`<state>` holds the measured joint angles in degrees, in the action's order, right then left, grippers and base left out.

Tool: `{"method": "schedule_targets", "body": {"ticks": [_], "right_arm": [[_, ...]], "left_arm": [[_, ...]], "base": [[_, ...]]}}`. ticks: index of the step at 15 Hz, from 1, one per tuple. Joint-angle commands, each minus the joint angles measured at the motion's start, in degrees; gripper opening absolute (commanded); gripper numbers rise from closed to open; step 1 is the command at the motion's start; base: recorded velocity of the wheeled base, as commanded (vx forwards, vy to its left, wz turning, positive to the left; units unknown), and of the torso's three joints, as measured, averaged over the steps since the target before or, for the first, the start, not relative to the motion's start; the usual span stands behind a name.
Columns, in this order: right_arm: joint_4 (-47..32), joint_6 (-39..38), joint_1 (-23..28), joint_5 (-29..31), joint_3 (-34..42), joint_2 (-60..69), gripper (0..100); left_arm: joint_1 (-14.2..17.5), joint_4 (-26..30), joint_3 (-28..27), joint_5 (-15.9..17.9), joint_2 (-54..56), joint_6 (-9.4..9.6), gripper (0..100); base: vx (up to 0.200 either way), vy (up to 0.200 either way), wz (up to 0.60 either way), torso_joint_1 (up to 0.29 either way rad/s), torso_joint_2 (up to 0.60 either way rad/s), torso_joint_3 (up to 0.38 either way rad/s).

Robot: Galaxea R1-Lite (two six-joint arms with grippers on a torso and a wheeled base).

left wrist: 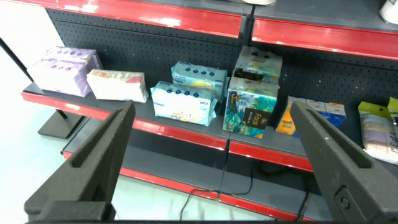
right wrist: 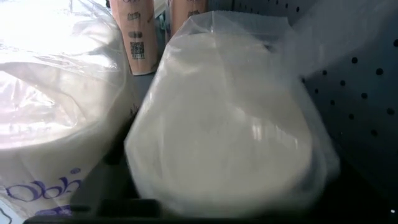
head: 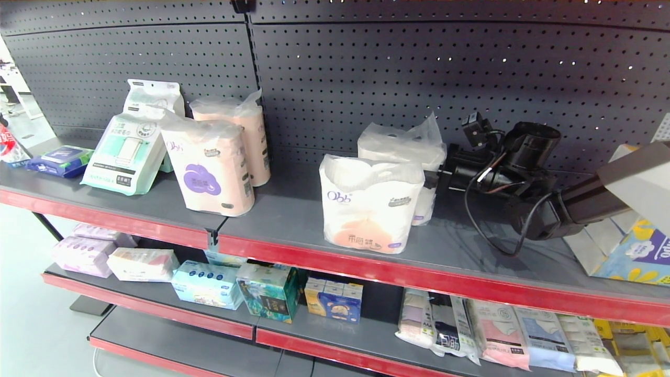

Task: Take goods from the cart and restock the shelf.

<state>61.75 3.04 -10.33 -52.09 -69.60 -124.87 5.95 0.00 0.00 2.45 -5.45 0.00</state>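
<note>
On the top shelf [head: 293,225] I see the front roll pack [head: 369,204] with the rear roll pack [head: 403,146] directly behind it, near the back panel [head: 366,68]. My right gripper [head: 438,175] is at the rear pack's right side. Two more packs [head: 212,167] stand to the left, and boxes [head: 209,283] sit on the lower shelf [head: 157,306].

Dark pegboard wall [head: 398,68], pale glossy floor [head: 26,324]

Right arm [head: 576,201] outstretched forward; left gripper [left wrist: 211,112] with jaws wide apart
</note>
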Motion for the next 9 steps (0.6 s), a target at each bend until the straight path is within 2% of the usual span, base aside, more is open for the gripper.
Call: {"method": "schedule_targets", "body": {"ticks": [1,9], "right_arm": [[0.0,0.0,0.0,0.1,0.1,0.2,100],[-0.5,-0.3,0.4,0.6,0.2,2.3,100]], "left_arm": [[0.0,0.0,0.0,0.0,-0.1,0.0,100],[0.0,0.0,0.0,0.0,-0.1,0.0,100]], "base": [[0.0,0.0,0.0,0.0,0.0,0.0],[0.0,0.0,0.0,0.0,0.0,0.0]]}}
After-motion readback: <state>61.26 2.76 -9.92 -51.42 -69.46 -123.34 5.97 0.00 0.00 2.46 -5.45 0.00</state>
